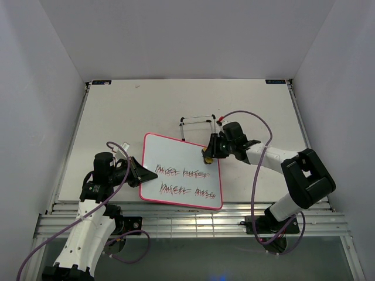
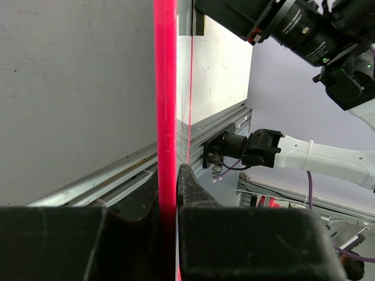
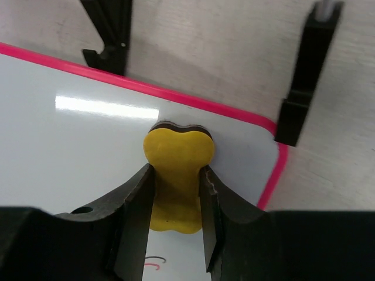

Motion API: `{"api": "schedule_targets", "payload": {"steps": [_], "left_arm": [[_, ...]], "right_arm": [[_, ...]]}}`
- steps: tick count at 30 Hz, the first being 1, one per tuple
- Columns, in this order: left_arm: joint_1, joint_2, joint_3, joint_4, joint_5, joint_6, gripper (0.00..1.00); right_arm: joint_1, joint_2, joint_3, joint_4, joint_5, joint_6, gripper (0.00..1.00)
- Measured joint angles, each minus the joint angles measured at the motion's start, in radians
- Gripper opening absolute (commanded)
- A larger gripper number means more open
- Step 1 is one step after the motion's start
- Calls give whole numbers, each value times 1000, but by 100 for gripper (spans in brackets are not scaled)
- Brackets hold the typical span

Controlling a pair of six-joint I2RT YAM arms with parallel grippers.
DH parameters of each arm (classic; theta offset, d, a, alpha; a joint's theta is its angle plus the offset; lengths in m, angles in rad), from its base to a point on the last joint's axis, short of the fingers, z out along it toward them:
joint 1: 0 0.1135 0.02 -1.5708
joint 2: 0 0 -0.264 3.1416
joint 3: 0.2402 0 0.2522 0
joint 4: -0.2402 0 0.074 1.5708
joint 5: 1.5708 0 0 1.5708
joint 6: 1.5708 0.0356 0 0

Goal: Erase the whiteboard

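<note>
Whiteboard (image 1: pixel 176 153): one, two scribble rows (image 1: pixel 181 173); left fingers (image 2: pixel 246 246) clamp edge, right fingers (image 3: pixel 135 216) pinch one eraser (image 3: pixel 177 175).

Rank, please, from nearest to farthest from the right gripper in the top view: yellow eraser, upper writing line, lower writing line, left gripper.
1. Yellow eraser, held by the right gripper.
2. Upper writing line, across the whiteboard.
3. Lower writing line, near front edge.
4. Left gripper, clamping the left edge.

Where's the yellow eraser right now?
Top view, right of centre: the eraser sits clamped in the right pincer at the whiteboard's far-right corner, just short of the black wire stand.
</note>
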Motion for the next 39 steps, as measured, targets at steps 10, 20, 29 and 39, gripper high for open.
{"api": "schedule_targets", "payload": {"steps": [10, 20, 29, 39], "left_arm": [[-2, 0, 6, -1, -2, 0, 0], [-7, 0, 9, -6, 0, 3, 0], [-7, 0, 10, -6, -1, 2, 0], [-7, 2, 12, -6, 0, 3, 0]], "right_arm": [[-152, -47, -136, 30, -50, -42, 15], [-173, -258, -114, -192, -66, -104, 15], [35, -340, 8, -190, -108, -123, 15], [452, -126, 274, -163, 11, -202, 15]]}}
